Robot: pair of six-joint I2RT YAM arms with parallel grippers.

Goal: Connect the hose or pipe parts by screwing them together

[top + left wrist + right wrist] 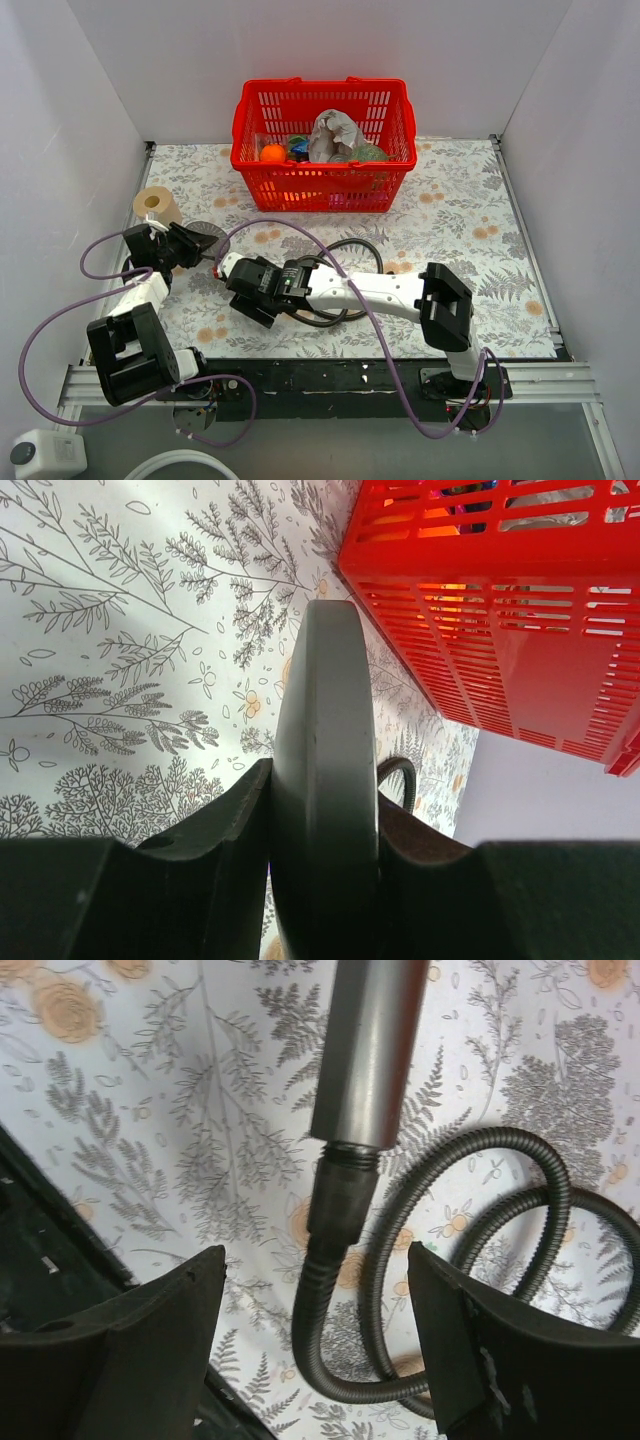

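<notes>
My left gripper (322,880) is shut on the round flat head of the grey hand shower (325,770), seen edge-on between the fingers; from above that head (203,238) shows just right of the left gripper (188,247). The straight handle (368,1050) ends at the dark hose nut (340,1205), which sits against the handle's threaded end. The dark grey coiled hose (500,1260) curls off to the right (345,280). My right gripper (315,1335) stands open, its fingers on either side of the hose below the nut without touching it (262,290).
A red basket (325,145) with assorted items stands at the back centre. A paper roll (155,205) sits at the left, behind the left arm. Purple cables (300,235) loop over the floral mat. White walls close in both sides.
</notes>
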